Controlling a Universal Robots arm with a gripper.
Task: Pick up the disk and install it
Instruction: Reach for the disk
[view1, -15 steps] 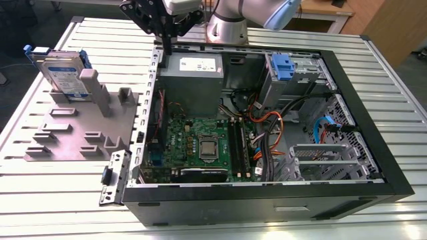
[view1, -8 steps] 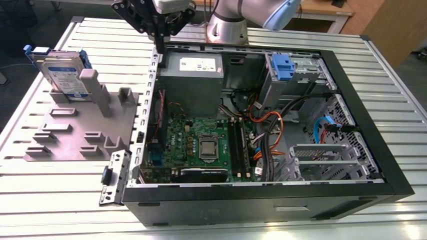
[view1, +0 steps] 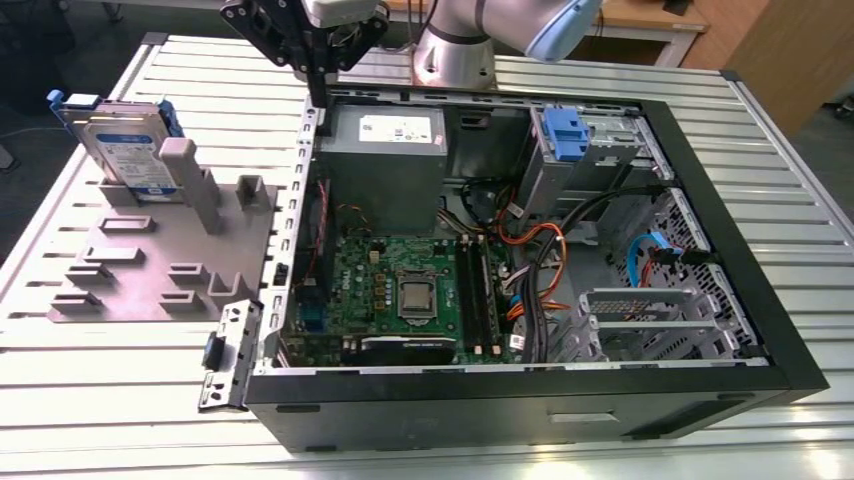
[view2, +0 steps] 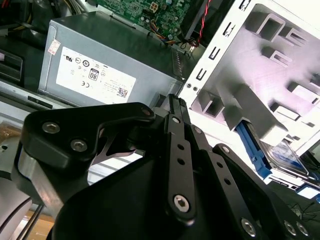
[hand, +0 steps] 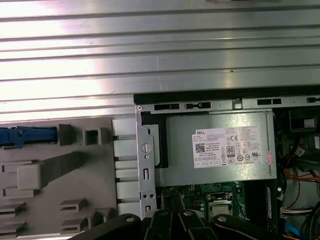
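- Exterior view: my pincer hangs above the computer case rim, tips together, holding nothing.
- Disk stands upright in the grey tray, well apart from me.
- Risk: going in with tips together, I'd topple it or clip a post.

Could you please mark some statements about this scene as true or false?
1. The silver rectangular metal disk with the blue plastic frame stands upright in the grey plastic slotted tray. True.
2. The end effector holds the disk. False: it hangs apart from it, above the edge of the black computer case, near the grey metal box.
3. The tray lies inside the case. False: it lies on the ribbed metal table beside it.
4. The case is open, showing a green circuit board. True.
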